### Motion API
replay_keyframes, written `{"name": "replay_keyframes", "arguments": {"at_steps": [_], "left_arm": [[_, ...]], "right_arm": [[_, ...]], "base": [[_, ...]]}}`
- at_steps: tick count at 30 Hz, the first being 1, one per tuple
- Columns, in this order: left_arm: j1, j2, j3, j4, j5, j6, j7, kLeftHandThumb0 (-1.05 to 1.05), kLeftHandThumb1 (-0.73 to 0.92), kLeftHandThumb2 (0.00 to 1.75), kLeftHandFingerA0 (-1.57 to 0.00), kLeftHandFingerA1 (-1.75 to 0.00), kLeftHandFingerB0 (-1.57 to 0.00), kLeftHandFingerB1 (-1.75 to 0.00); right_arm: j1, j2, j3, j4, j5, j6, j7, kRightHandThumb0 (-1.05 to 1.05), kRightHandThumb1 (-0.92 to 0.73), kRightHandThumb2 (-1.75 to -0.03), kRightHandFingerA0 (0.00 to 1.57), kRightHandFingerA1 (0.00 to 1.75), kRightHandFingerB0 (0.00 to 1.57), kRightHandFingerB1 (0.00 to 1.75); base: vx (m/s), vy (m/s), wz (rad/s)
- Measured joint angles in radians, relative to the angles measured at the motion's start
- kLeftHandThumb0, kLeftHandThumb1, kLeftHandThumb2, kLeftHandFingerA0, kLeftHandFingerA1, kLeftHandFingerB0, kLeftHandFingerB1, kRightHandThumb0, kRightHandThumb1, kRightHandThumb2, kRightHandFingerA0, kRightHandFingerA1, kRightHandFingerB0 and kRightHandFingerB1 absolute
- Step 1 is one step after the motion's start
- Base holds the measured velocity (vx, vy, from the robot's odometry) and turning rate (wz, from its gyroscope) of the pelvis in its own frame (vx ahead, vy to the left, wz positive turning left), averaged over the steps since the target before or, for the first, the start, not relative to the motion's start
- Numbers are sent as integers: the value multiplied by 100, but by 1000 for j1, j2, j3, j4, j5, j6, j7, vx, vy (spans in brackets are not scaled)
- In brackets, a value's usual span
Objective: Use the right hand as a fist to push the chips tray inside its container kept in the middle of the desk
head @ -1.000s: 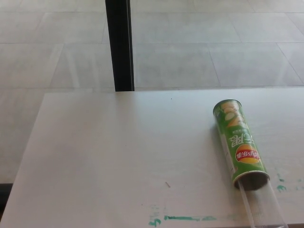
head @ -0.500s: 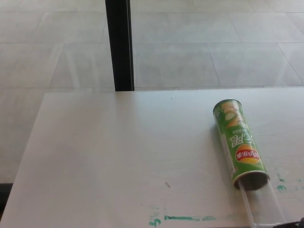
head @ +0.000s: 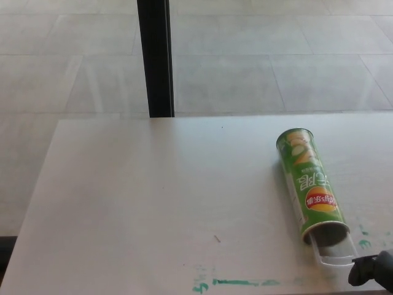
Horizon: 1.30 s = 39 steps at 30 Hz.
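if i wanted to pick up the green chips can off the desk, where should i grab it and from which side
Probably grip the green chips can around the middle of its tube, coming down from above with fingers across its width. It lies on its side on the desk, so both long flanks are free. Avoid the near open end, where the clear tray sticks out and the right hand sits.
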Motion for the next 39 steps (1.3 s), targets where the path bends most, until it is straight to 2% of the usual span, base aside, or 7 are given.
{"name": "replay_keyframes", "arguments": {"at_steps": [5,14,16,20,31,32,39], "left_arm": [[2,4,-8,0,0,-2,-2,-75,86,66,-57,-68,-35,-40],[2,15,-14,0,0,-11,-2,-77,69,106,-56,-71,-36,-55],[3,17,-16,0,0,-14,-2,-73,86,65,-57,-64,-36,-41],[3,18,-17,0,0,-14,-2,-72,69,106,-52,-69,-34,-55],[8,22,-28,0,0,-20,-2,-74,87,66,-55,-61,-37,-42],[7,22,-29,1,0,-20,-2,-74,68,106,-48,-67,-29,-54],[8,22,-28,1,0,-22,-3,-73,86,65,-56,-63,-37,-41]], "right_arm": [[-17,30,4,18,-44,12,-19,-58,-71,-62,81,117,45,43],[-88,90,36,85,-89,20,-34,-59,-73,-62,79,97,44,41],[-104,103,43,99,-96,24,-34,-58,-71,-61,80,107,44,42],[-135,131,50,137,-103,28,-37,-56,-70,-61,80,97,46,42],[-211,180,53,249,-106,31,-75,-55,-71,-61,79,81,44,41],[-220,182,54,263,-106,30,-77,-55,-71,-61,81,88,43,41],[-247,191,55,324,-103,20,-99,-57,-69,-62,78,87,43,42]], "base": [[0,0,0],[0,0,0],[0,0,0],[0,0,0],[0,0,0],[0,0,0],[0,0,0]]}}
